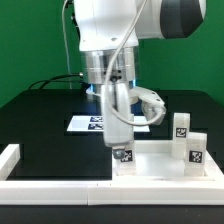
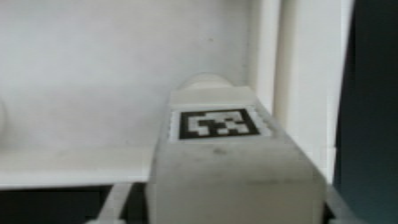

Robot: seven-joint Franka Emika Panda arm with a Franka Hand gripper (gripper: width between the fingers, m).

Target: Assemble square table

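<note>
The white square table top [image 1: 158, 160] lies at the front on the exterior view's right. My gripper [image 1: 117, 100] is shut on a white leg [image 1: 121, 140] and holds it upright. The leg's tagged lower end is at the top's corner on the exterior view's left. In the wrist view the leg [image 2: 217, 150] with its tag fills the middle, over the top's flat white surface [image 2: 89, 90] and beside its raised rim [image 2: 267, 60]. My fingers show on both sides of the leg at the bottom edge there. Whether the leg's end sits in a corner hole cannot be told. Two more tagged legs [image 1: 181, 127] [image 1: 196, 149] stand by the top's far right side.
A long white rail [image 1: 60, 187] runs along the table's front edge and turns up at its left end [image 1: 10, 157]. The marker board [image 1: 88, 124] lies flat behind my gripper. Black cables run at the back left.
</note>
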